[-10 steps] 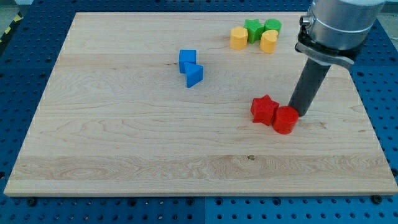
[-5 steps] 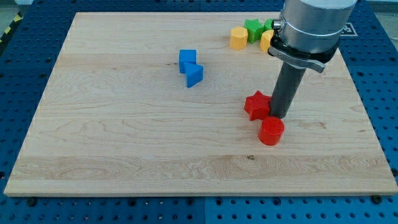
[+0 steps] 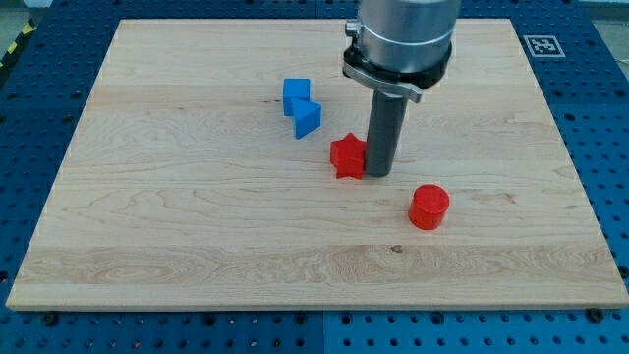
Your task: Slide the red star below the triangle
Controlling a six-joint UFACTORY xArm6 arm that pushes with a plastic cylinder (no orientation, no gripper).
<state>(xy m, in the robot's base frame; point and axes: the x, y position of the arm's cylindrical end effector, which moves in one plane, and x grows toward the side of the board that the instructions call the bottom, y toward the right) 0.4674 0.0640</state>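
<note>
Now my tip (image 3: 378,174) touches the red star (image 3: 347,156) on the wooden board (image 3: 177,216), which lies on blue pegboard (image 3: 609,138).

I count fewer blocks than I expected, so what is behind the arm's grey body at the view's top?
Only bare board shows around the arm. Whatever lies behind it is covered. Visible: blue cube, blue triangle, red star, red cylinder.

Arm: enters from the board's top edge, well right of its middle, grey cylindrical housing cut off by the frame | Collar: dark clamp ring beneath the housing | Rod: straight, dark, upright, hanging from the collar | My tip (image 3: 379,174): planted on the board surface, near its centre, slightly toward the right edge
</note>
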